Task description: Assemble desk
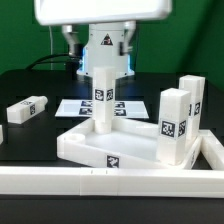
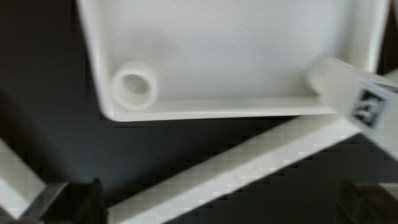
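Observation:
The white tray-like tabletop [image 1: 95,148] lies rim-up near the front of the black table. One tagged white leg [image 1: 103,95] stands upright at its far side. Two more legs [image 1: 172,125] [image 1: 192,98] stand upright at the exterior view's right, and another leg [image 1: 25,108] lies on its side at the left. My gripper [image 1: 103,60] hangs high above the front rail, open and holding nothing. In the wrist view the tabletop [image 2: 222,50] shows an empty round corner socket [image 2: 134,88], a tagged leg [image 2: 365,95] stands beside the rim, and the gripper [image 2: 222,205] spreads wide.
A long white rail [image 1: 100,183] borders the table's front and the exterior view's right side [image 1: 214,150]; in the wrist view the rail [image 2: 249,165] runs diagonally under the fingers. The marker board [image 1: 80,106] lies flat behind the tabletop. The robot base [image 1: 100,40] stands at the back.

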{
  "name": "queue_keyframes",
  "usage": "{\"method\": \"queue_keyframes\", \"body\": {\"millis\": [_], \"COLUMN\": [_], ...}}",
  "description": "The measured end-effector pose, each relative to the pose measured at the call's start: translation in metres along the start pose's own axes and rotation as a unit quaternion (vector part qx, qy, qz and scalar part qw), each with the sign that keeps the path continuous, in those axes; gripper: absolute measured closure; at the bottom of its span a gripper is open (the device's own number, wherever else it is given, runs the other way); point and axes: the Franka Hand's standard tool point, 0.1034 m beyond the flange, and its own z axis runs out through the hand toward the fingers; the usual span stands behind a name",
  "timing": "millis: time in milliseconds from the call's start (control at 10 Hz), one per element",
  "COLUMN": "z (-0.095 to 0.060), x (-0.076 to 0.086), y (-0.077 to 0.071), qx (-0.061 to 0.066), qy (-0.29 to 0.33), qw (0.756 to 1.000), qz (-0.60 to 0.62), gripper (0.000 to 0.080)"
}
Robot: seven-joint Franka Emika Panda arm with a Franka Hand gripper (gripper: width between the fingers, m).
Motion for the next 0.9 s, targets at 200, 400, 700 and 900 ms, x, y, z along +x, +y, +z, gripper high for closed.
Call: {"method": "queue_keyframes", "body": {"millis": [200,400,700,900], "z": [0.008,0.010,0.020,0.044], "x": [0.006,0.005,0.002,-0.013], "y": [0.040,0.038,0.056,0.100], "qx": [-0.007,-0.008,-0.013,-0.038], "qy": [0.003,0.003,0.014,0.015], "qw": [1.000,1.000,0.999,0.997], "qz": [-0.023,-0.025,-0.044,-0.059], "gripper": [0.0151,0.0151,0.0151,0.0151]}}
